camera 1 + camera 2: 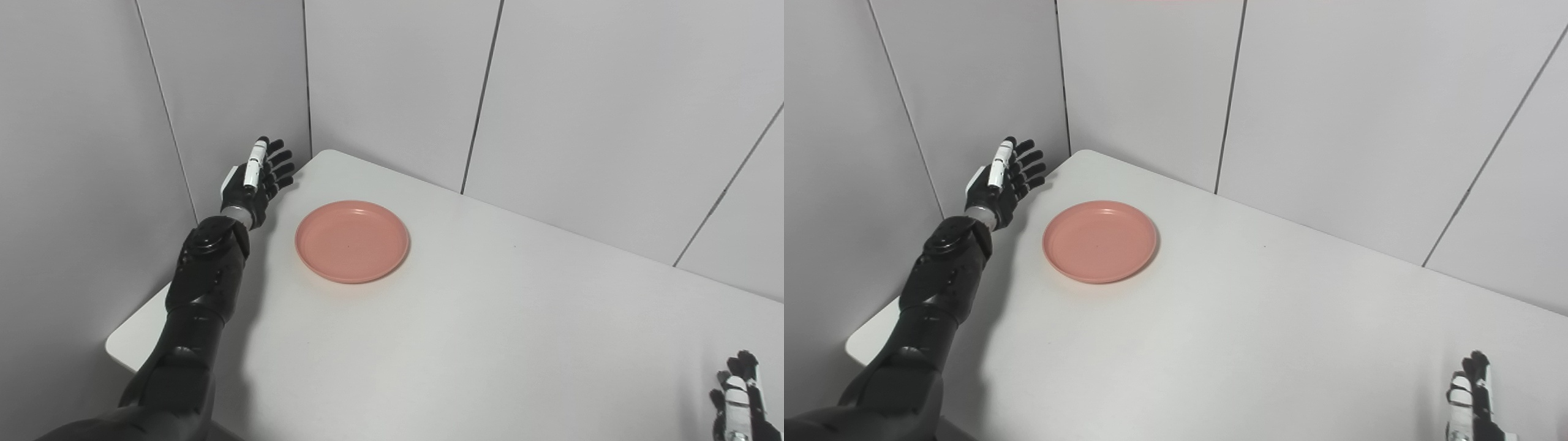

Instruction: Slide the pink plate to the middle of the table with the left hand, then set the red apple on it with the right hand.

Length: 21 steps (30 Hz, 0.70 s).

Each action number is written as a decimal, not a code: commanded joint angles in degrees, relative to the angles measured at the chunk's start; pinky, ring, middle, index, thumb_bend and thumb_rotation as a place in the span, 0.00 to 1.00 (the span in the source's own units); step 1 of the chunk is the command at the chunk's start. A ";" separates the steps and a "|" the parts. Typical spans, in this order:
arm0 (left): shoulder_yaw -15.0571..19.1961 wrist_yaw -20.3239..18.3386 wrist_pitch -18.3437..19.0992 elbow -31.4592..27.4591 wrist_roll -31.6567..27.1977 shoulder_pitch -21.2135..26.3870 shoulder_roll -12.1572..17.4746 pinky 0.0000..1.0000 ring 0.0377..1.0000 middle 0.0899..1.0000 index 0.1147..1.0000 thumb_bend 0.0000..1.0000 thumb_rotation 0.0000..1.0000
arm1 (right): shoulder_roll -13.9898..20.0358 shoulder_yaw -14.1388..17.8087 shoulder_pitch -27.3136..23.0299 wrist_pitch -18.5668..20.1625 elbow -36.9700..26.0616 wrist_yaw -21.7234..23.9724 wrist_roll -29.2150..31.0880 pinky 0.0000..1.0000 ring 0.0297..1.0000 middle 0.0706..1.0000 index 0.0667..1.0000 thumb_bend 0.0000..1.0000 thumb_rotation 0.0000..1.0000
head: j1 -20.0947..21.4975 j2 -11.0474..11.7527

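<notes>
Pink plate (352, 241) lies just right of open left robot hand (256, 182).

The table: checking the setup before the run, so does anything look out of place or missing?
The red apple is not in either view. The pink plate lies flat and empty on the white table, near the open left hand. Nothing is spilled or damaged.

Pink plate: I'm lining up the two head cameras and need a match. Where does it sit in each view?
Left eye view: the pink plate lies left of centre, right of the open left robot hand.
Right eye view: the same plate sits further left in the picture, again right of that hand.
Shared landmark: the table's far corner where the wall panels meet, just behind the plate.
</notes>
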<state>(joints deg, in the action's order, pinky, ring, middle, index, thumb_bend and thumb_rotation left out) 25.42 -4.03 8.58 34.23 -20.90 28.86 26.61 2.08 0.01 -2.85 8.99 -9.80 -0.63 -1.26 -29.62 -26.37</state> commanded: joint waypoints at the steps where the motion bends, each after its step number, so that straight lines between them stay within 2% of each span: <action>1: -0.28 -0.97 -2.26 -0.99 -0.05 1.34 0.92 0.86 0.86 0.85 0.83 0.33 1.00 | 0.11 0.20 -1.29 0.23 -2.51 0.14 -0.03 1.00 1.00 1.00 1.00 0.00 1.00 | 0.04 -0.05; 5: -0.59 -0.82 -2.38 -0.88 -0.03 1.15 0.59 0.85 0.85 0.84 0.82 0.33 1.00 | 0.05 0.21 -1.35 0.59 -2.68 0.25 0.23 1.00 1.00 1.00 1.00 0.00 1.00 | 0.02 -0.09; 8: -1.03 -2.10 -3.65 0.12 -0.19 0.79 0.72 0.86 0.85 0.85 0.82 0.33 1.00 | 0.20 0.04 -1.43 0.36 -2.57 0.07 -0.44 1.00 1.00 1.00 1.00 0.00 1.00 | -0.01 -0.16; 17: -1.45 -1.16 -2.13 -2.04 -0.01 -0.16 -0.50 0.85 0.84 0.83 0.81 0.34 1.00 | 0.05 0.21 -1.36 1.67 -3.33 0.00 -0.20 1.00 1.00 1.00 1.00 0.00 1.00 | -0.06 -0.37; 21: -1.89 -2.46 -3.70 -0.45 0.00 -0.30 -0.31 0.86 0.85 0.84 0.81 0.34 1.00 | 0.03 0.14 -1.31 2.64 -3.86 0.03 -0.34 1.00 1.00 1.00 1.00 0.00 1.00 | -0.04 -0.46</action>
<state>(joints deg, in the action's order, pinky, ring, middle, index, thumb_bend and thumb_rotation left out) 23.55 -5.45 7.58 34.78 -20.91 27.07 24.88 2.06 -0.03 -2.80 11.09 -11.05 -0.65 -1.49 -29.71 -26.72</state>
